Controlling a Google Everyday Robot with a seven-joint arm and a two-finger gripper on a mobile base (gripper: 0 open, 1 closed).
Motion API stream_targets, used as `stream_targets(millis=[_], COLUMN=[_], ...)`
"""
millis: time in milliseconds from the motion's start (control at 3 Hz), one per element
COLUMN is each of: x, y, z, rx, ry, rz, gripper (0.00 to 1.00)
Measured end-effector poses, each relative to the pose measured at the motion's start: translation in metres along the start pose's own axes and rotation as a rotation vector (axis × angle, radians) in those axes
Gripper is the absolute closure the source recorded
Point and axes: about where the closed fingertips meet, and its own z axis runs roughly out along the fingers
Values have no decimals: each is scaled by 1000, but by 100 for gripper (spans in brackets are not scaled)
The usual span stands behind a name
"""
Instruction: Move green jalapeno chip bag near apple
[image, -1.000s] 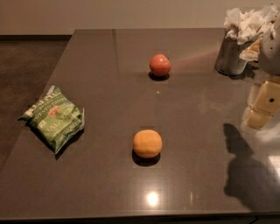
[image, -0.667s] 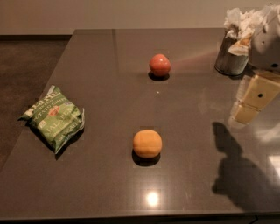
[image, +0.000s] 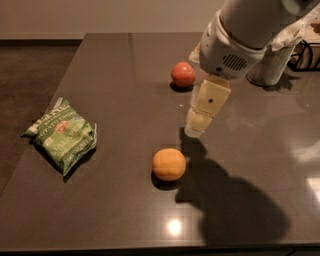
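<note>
**Chip bag lay well to the left of my gripper**

The dark table (image: 115, 65) filled most of the frame. My arm (image: 245, 30) slanted down from the upper right. The green jalapeno chip bag (image: 62, 135) lay flat at mid-left, turned diamond-wise. My gripper (image: 195, 131) hung at centre, well apart from the bag and to its right. It was spread open. An orange fruit (image: 169, 164) sat at lower centre. The apple (image: 183, 74) sat at upper centre, near the gripper.

White lettering on the bag (image: 62, 135), near the left edge of the table (image: 125, 75), perhaps reads "JALAPEÑO". The gripper (image: 196, 127) hangs over the table's middle.
</note>
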Motion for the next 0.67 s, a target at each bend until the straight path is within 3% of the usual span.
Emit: stream_targets(millis=[333,667], x=[-53,-99], y=[0,13], z=[48,82], rx=[-77,-136], ry=[-27,-55], rz=[-12,-37], gripper=[0,0])
